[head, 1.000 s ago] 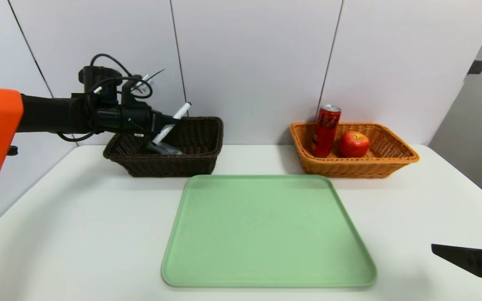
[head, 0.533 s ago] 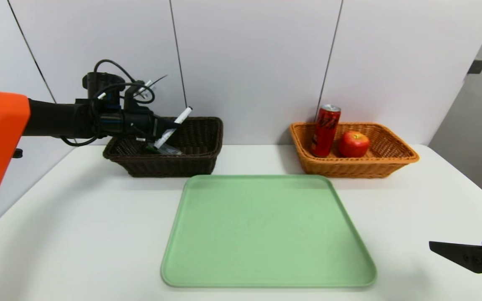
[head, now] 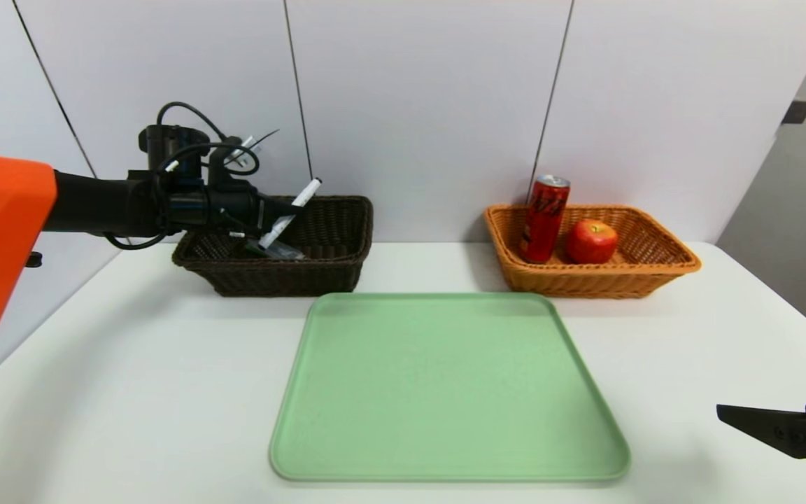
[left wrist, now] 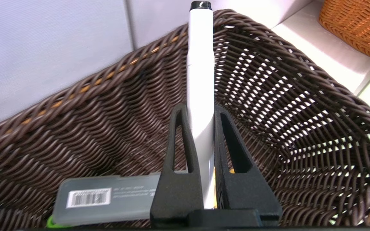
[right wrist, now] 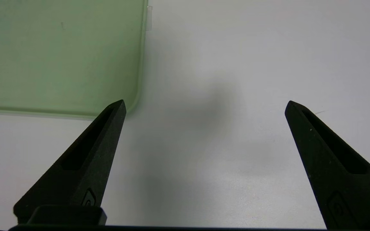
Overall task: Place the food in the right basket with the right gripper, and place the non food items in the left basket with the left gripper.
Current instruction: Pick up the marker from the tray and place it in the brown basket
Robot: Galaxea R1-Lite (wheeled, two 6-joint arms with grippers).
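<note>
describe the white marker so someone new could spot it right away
Find the dark brown basket at the table's back left. The left gripper hangs over it, shut on the white marker, which sticks up slanted with a black end. The grey barcoded case nearby lies flat inside.

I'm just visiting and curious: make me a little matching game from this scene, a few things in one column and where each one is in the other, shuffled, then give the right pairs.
Things:
1. white marker
2. red apple
3. grey case
4. right gripper

Places:
A. lying in the brown basket
B. open above the bare table, near the green tray
C. clamped in the left gripper over the brown basket
D. in the orange basket beside the red can

Pairs: 1-C, 2-D, 3-A, 4-B
</note>
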